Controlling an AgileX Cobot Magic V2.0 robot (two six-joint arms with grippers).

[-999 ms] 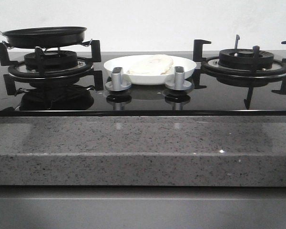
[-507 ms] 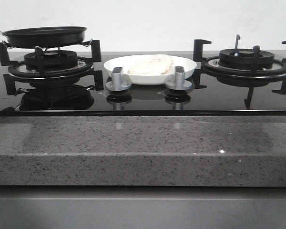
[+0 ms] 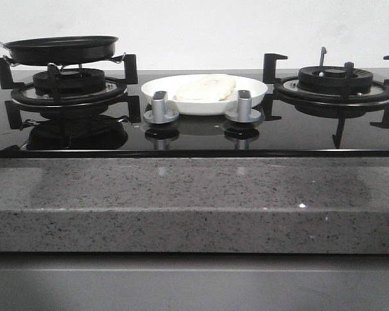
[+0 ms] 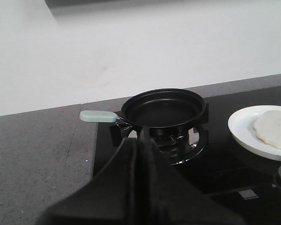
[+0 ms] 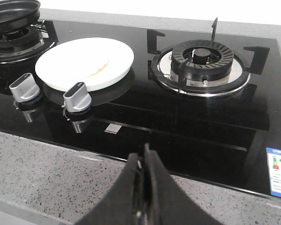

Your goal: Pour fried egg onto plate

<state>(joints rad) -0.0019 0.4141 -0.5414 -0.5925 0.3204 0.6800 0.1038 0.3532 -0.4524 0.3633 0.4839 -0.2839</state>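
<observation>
The pale fried egg [image 3: 206,87] lies on the white plate [image 3: 255,89] between the two burners; both also show in the left wrist view, egg [image 4: 274,129] on plate [image 4: 241,129], and the plate shows in the right wrist view [image 5: 70,61]. The black frying pan [image 3: 61,49] sits empty on the left burner, its pale green handle [image 4: 98,116] pointing left. My left gripper [image 4: 141,136] is shut and empty, back from the pan. My right gripper [image 5: 144,152] is shut and empty over the stone counter's front. Neither gripper shows in the front view.
Two silver knobs [image 3: 161,107] [image 3: 243,106] stand in front of the plate. The right burner [image 3: 335,84] with its black grate is bare. A grey speckled stone counter edge [image 3: 194,201] runs along the front of the glass hob.
</observation>
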